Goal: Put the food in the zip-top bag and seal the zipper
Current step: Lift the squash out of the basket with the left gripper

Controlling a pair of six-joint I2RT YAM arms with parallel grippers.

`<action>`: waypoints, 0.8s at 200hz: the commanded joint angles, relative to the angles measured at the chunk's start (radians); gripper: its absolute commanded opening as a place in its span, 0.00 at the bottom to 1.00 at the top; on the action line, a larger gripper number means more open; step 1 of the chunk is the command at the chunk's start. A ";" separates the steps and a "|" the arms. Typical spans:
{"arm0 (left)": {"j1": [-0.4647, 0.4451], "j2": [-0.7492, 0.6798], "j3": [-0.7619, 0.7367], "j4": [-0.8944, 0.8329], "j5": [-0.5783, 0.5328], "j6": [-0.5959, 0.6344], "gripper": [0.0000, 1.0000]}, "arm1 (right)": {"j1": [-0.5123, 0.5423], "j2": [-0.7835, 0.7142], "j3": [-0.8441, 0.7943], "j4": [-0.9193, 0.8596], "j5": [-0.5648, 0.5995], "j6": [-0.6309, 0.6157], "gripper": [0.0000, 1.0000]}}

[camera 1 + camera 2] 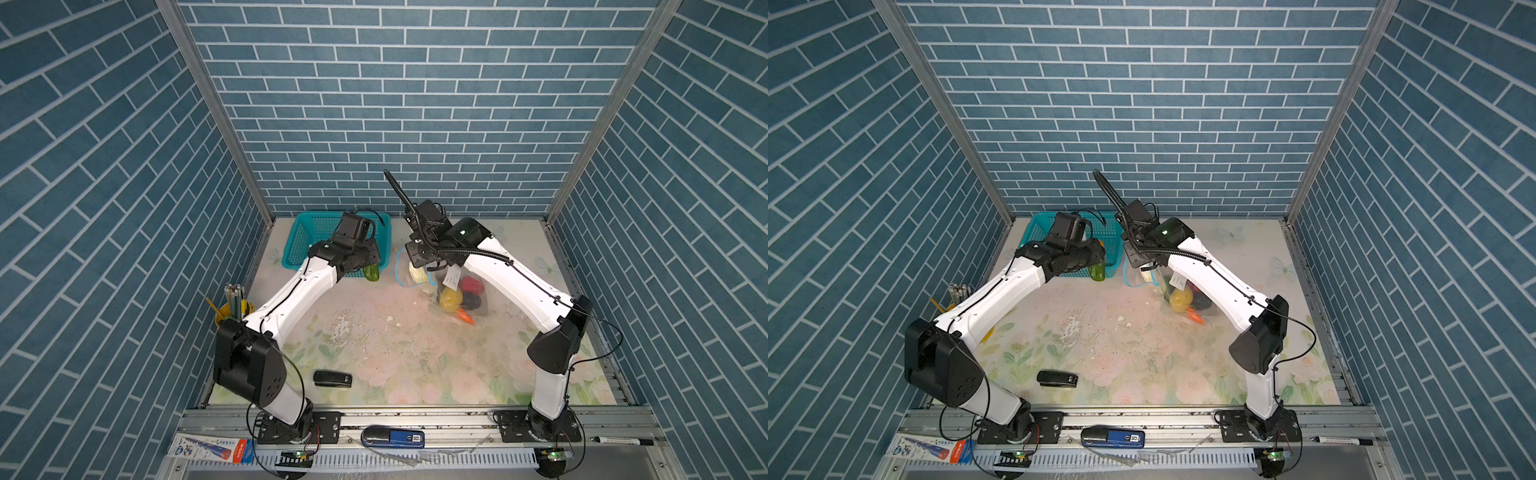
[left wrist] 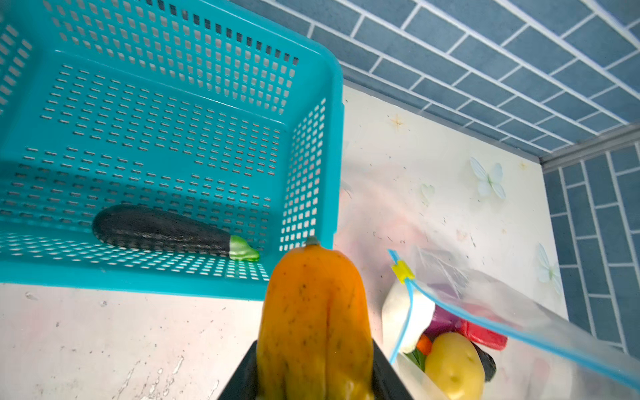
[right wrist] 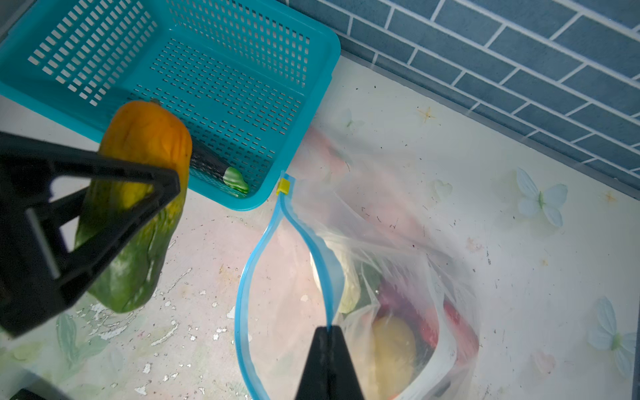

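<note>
Table (image 1: 374,340), top views, near to far.
- 7 o'clock: stapler (image 1: 332,379).
- 2 o'clock: bag (image 3: 398,221), mouth agape, holding carrot (image 1: 466,318), potato (image 1: 451,300), red pepper, cabbage (image 1: 417,272).
- Right gripper (image 3: 328,341): jaws pinched tight on one lip of the zipper (image 3: 239,318); slider (image 3: 283,186) at the far end.
- Left gripper (image 2: 313,377): jaws partly apart, clamped on the green-orange piece (image 3: 145,135), aloft between basket and bag mouth.
- 11 o'clock: basket (image 1: 299,245), eggplant (image 2: 162,230) inside.
</note>
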 commanded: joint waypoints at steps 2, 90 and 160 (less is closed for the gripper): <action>-0.022 -0.064 -0.051 0.091 0.050 0.046 0.40 | -0.006 -0.049 -0.024 0.009 0.004 -0.004 0.00; -0.047 -0.179 -0.331 0.615 0.238 0.454 0.31 | -0.014 -0.069 -0.050 0.035 -0.043 0.009 0.00; 0.014 -0.158 -0.542 1.101 0.528 0.661 0.31 | -0.036 -0.095 -0.094 0.062 -0.080 0.018 0.00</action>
